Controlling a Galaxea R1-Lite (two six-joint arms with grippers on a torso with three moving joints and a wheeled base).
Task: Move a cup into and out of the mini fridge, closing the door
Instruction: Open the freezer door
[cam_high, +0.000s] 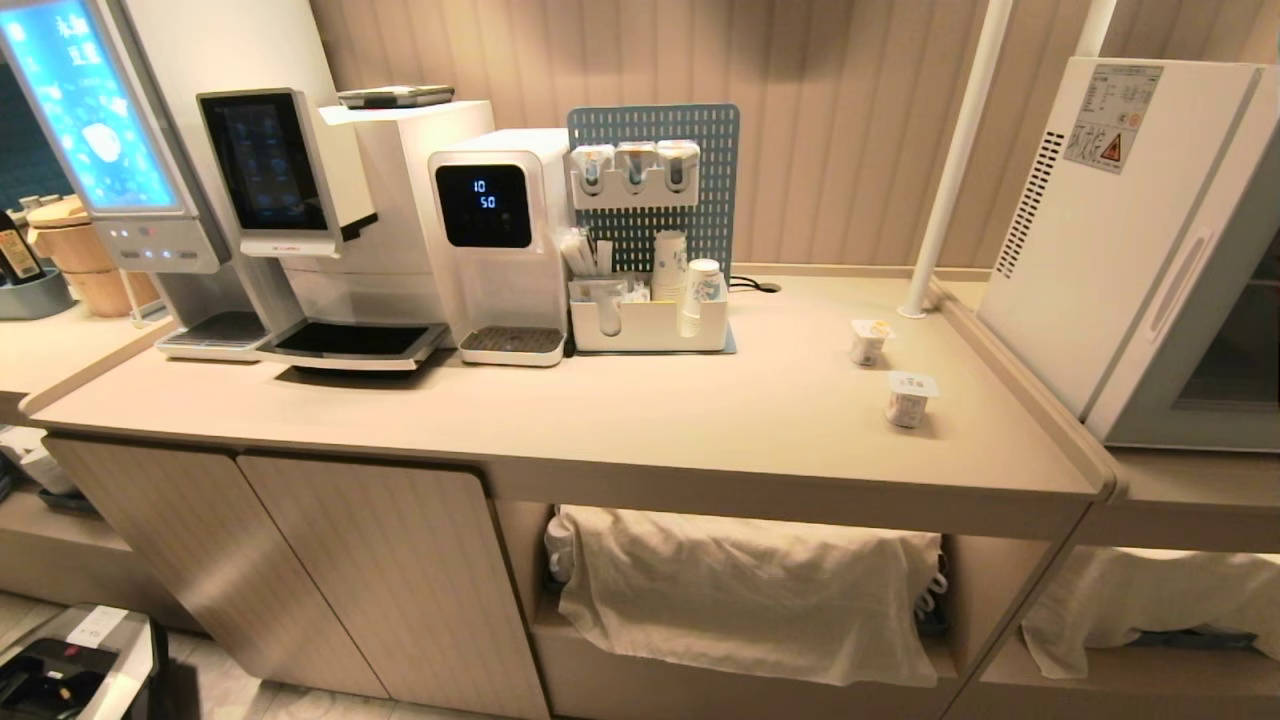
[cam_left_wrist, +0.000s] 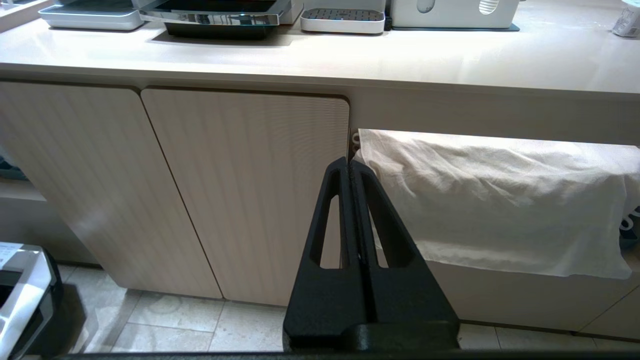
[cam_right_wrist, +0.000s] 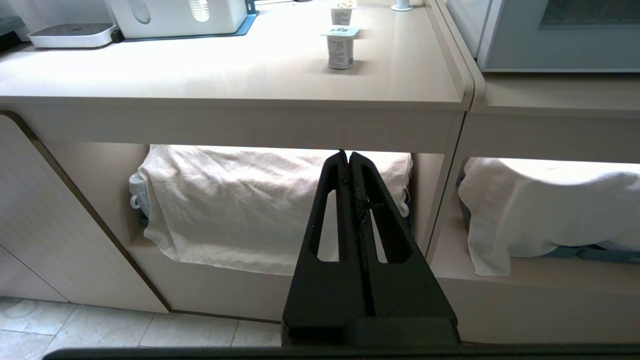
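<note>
- Left gripper (cam_left_wrist: 350, 165): low in front of the counter (cam_high: 640, 420), below its top, pointing at the cabinet front; jaws pressed flat together, nothing held. Not in head view.
- Right gripper (cam_right_wrist: 348, 156): same pose, low before the open shelf, tips level with the counter's underside; jaws closed, empty. Not in head view.
- Cabinet doors (cam_left_wrist: 240, 190) straight ahead of left gripper; tiled floor (cam_left_wrist: 175, 320) below.
- White cloth (cam_right_wrist: 240, 205) draped over shelf contents, right behind the right gripper tips; second cloth (cam_right_wrist: 550, 210) in the next bay, under the fridge.
- Near cup (cam_high: 910, 398): small sealed white cup, upright on counter, right part, near front edge.
- Far cup (cam_high: 869, 341): same kind, upright, just behind and slightly left of the first; apart from it.
- Fridge (cam_high: 1100, 230): white, on the lower side counter at far right, beside both cups, not touching them; vent slots and warning sticker on its side.
- Door (cam_high: 1215, 340): grey frame, dark glass, shut against the fridge body.
- White pole (cam_high: 950, 170) stands behind the far cup.
- Back of counter: pegboard organiser (cam_high: 655, 230) with paper cups, water dispenser (cam_high: 495, 240), coffee machine (cam_high: 320, 220), left to the lit screen unit (cam_high: 100, 130).
</note>
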